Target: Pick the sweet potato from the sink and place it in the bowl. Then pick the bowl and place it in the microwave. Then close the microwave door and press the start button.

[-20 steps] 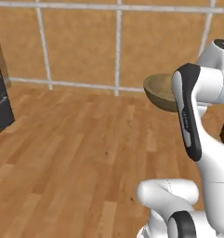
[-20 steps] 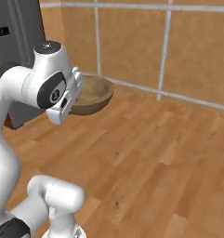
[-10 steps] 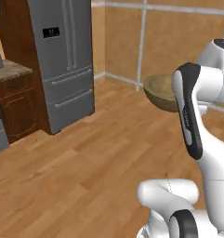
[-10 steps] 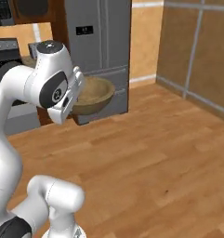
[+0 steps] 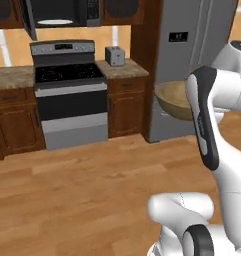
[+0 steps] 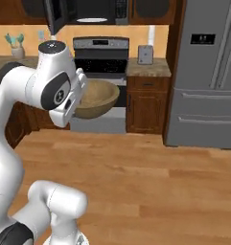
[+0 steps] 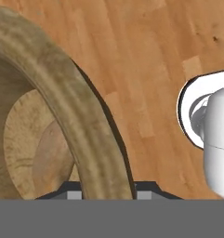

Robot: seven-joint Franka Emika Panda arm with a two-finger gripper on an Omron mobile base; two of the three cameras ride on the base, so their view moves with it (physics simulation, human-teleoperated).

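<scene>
Gripping the rim of the bowl [image 7: 81,121], end effector [image 7: 104,193] holds it aloft over the wooden floor [image 5: 92,190], its fingers pinched either side of the thick edge. Ahead, the microwave [image 6: 90,10] hangs open above the stove [image 6: 100,52], with the grey fridge [image 6: 205,72] at the right.

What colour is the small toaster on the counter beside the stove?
The toaster is silver-grey with a darker front, clearest in the right base view.
</scene>
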